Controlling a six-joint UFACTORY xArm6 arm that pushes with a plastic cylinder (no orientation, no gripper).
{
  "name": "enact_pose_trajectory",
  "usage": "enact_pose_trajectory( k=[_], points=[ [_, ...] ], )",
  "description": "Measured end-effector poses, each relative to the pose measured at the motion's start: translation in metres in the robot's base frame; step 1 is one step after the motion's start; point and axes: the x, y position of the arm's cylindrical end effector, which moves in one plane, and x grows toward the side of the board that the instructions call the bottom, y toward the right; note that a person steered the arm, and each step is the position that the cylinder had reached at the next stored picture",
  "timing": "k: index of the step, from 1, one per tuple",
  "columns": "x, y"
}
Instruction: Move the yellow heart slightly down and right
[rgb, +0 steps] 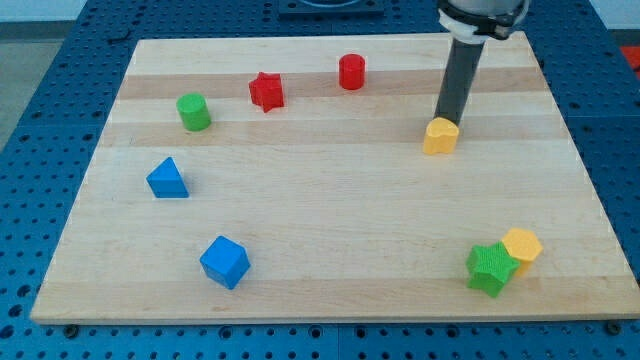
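The yellow heart (440, 136) lies on the wooden board (330, 230) at the view's upper right. My tip (441, 119) is right at the heart's top edge, touching it or nearly so, with the dark rod rising up and to the right out of the view. A second yellow block, a hexagon (522, 246), lies at the view's lower right.
A green star (489, 268) touches the yellow hexagon on its left. A red cylinder (351, 72) and a red star (266, 91) lie near the top. A green cylinder (193, 111), a blue triangle (167, 179) and a blue cube (224, 262) lie on the left.
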Motion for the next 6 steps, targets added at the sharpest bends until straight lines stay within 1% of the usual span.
enact_pose_trajectory(
  k=[1, 2, 3, 5, 6],
  points=[
    [-0.026, -0.030],
    [-0.023, -0.046],
    [-0.003, -0.035],
    [0.043, 0.039],
    [0.075, 0.075]
  ],
)
